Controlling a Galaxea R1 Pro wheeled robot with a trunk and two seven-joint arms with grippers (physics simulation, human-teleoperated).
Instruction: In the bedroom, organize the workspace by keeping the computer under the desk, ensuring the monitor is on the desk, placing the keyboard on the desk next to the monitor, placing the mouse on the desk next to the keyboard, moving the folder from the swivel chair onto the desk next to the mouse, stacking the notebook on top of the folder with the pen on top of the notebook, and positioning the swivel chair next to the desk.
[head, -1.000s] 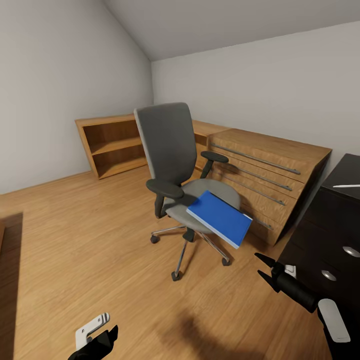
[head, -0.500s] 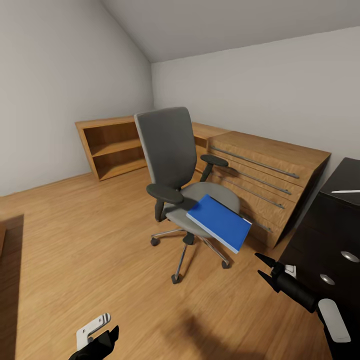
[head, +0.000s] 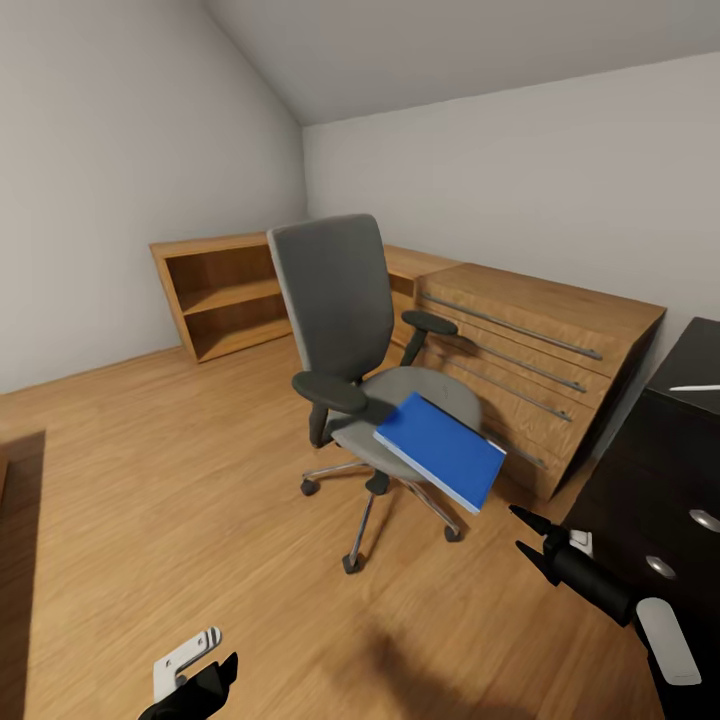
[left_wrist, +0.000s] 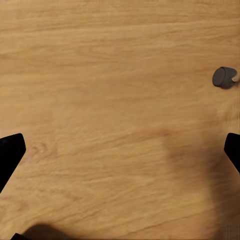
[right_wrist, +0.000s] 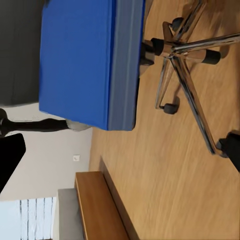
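The grey swivel chair (head: 345, 330) stands mid-room on the wooden floor, with the bright blue folder (head: 440, 450) lying tilted on its seat and overhanging the front edge. At the right edge is the black desk (head: 660, 470) with silver knobs, and a thin white pen (head: 695, 388) lies on its top. My right gripper (head: 530, 537) is open and empty, low in front of the desk, short of the folder. Its wrist view shows the folder (right_wrist: 77, 60) and the chrome chair base (right_wrist: 187, 55) ahead. My left gripper (left_wrist: 120, 150) hangs open over bare floor near a castor (left_wrist: 223, 77).
A light wooden chest of drawers (head: 530, 345) stands behind the chair against the far wall, and an open wooden shelf unit (head: 225, 290) is in the corner. A dark shape (head: 20, 520) sits at the left edge. Floor lies open between me and the chair.
The whole picture has shifted very slightly, so the camera has moved a little. The chair, the folder and both grippers keep their places.
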